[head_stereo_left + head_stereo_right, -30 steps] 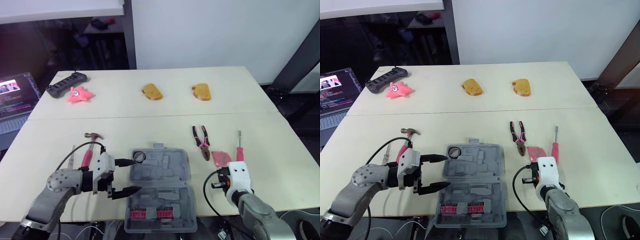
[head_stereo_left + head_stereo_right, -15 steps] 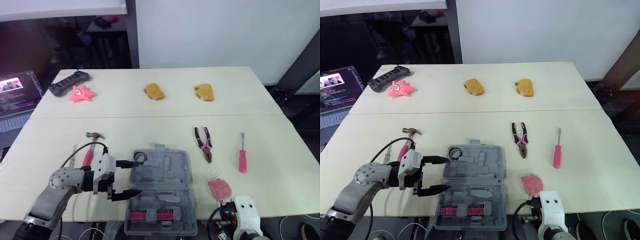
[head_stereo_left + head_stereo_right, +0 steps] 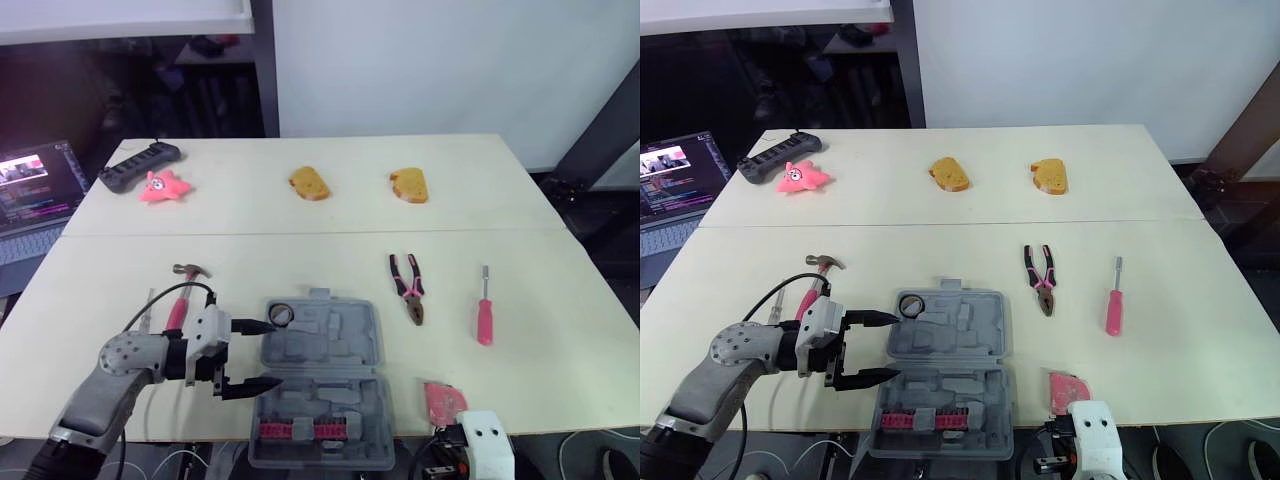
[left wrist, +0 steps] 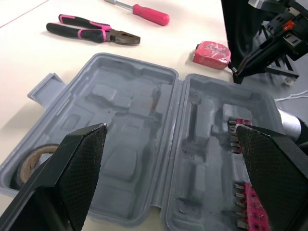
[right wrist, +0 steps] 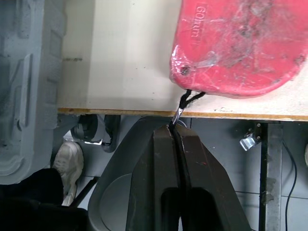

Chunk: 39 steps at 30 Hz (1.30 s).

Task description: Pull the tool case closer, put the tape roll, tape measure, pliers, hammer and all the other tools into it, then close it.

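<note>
The grey tool case (image 3: 320, 380) lies open at the table's near edge, with the tape roll (image 3: 279, 314) in its far left corner. My left gripper (image 3: 268, 354) is open, its fingers over the case's left side. The hammer (image 3: 183, 295) lies left of the case. The pliers (image 3: 406, 288) and the red screwdriver (image 3: 485, 312) lie to its right. The red tape measure (image 5: 240, 43) sits at the table's near edge, right of the case. My right gripper (image 5: 176, 129) hangs just off that edge, shut on the tape measure's black strap.
Two bread pieces (image 3: 307, 183) (image 3: 408, 184), a pink starfish toy (image 3: 160, 187) and a black power strip (image 3: 138, 165) lie along the far side of the table (image 3: 300, 240). A laptop (image 3: 30, 190) stands off to the left.
My right gripper has drawn back past the table's near edge, dragging the tape measure from beside the screwdriver down to that edge. The left gripper has stayed in place.
</note>
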Motion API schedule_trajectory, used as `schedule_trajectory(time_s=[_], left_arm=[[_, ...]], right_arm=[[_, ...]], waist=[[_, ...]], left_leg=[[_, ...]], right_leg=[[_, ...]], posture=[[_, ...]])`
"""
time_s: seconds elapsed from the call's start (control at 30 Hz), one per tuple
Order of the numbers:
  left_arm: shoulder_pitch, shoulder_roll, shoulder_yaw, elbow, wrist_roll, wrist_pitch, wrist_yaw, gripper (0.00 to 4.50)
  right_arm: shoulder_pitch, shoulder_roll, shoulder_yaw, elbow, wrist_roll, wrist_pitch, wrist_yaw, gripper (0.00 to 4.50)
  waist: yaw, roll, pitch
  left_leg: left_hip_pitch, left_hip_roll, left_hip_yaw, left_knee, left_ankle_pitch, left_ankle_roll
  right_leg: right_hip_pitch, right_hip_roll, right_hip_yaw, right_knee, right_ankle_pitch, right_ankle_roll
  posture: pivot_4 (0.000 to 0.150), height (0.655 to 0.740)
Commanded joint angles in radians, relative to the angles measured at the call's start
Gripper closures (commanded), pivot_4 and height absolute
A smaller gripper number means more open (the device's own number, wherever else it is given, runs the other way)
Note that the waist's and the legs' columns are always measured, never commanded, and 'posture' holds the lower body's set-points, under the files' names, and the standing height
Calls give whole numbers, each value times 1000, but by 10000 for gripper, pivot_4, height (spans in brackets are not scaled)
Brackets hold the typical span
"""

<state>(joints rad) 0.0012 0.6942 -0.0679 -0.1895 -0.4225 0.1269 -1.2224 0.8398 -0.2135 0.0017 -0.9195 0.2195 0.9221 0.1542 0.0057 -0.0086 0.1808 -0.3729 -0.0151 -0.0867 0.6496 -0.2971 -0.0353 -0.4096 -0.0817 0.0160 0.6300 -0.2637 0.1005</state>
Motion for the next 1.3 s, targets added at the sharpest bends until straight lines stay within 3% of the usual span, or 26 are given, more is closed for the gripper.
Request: schedule_trajectory(time_s=[0.03, 0.17, 0.27, 0.3, 0.6, 0.8, 0.9, 1.07, 1.3], left_arm=[[1, 3, -1, -6, -1, -12, -10, 0], [4, 5, 2, -10, -2, -8, -11, 0], [14, 12, 12, -16, -5, -6, -10, 0], [18, 14, 15, -17, -5, -6, -9, 0], [74, 28, 41, -41, -11, -11, 6, 0], [106, 48, 74, -57, -25, -14, -5, 0], [120, 59, 90, -68, -36, -12, -12, 0], [154, 92, 114, -76, -45, -15, -44, 0], [207, 115, 128, -127, -50, -22, -54, 0]], right_arm=[[12, 11, -29, -26, 21, -14, 2, 35602], [33, -8, -99, -45, 53, -14, 40, 17676], [50, -41, -163, -79, 83, -6, 84, 1837], [55, -56, -183, -92, 95, -2, 103, 805], [27, -269, -471, -116, 312, 3, 363, 805], [-124, -561, -633, -12, 454, -67, 667, 805], [-193, -691, -598, 41, 403, -168, 788, 805], [-295, -909, -376, 217, 121, -533, 961, 805], [-476, -955, -112, 449, -63, -790, 1033, 805]], waist=[[0, 0, 0], [2, 0, 0], [1, 0, 0], [1, 0, 0], [0, 0, 0], [-2, 0, 0], [0, 0, 0], [4, 0, 0], [4, -1, 1]], left_leg=[[0, 0, 0, 0, 0, 0], [0, 0, 0, 0, 0, 0], [0, 0, 0, 0, 0, 0], [0, 0, 1, 0, 0, 0], [1, 0, 3, 2, 0, 0], [2, -2, 4, 4, 0, 0], [3, -3, 4, 4, 0, 0], [1, -4, 3, 4, 0, 0], [1, -4, 4, 7, 0, 0]], right_leg=[[0, 0, 0, 0, 0, 0], [0, 0, 0, 0, 0, 0], [0, 0, 0, 0, 0, 0], [0, 0, 0, 0, 0, 0], [2, 0, 0, 1, 0, 0], [4, 1, 0, 1, 1, 0], [5, 1, 0, 1, 1, 0], [5, 1, -1, 0, 3, 4], [5, 0, 0, 0, 3, 3]], posture=[[1500, 7400], [1500, 7400], [1500, 7400], [1500, 7400], [1500, 7400], [1500, 7400], [1500, 7400], [1500, 7400], [1500, 7400]])
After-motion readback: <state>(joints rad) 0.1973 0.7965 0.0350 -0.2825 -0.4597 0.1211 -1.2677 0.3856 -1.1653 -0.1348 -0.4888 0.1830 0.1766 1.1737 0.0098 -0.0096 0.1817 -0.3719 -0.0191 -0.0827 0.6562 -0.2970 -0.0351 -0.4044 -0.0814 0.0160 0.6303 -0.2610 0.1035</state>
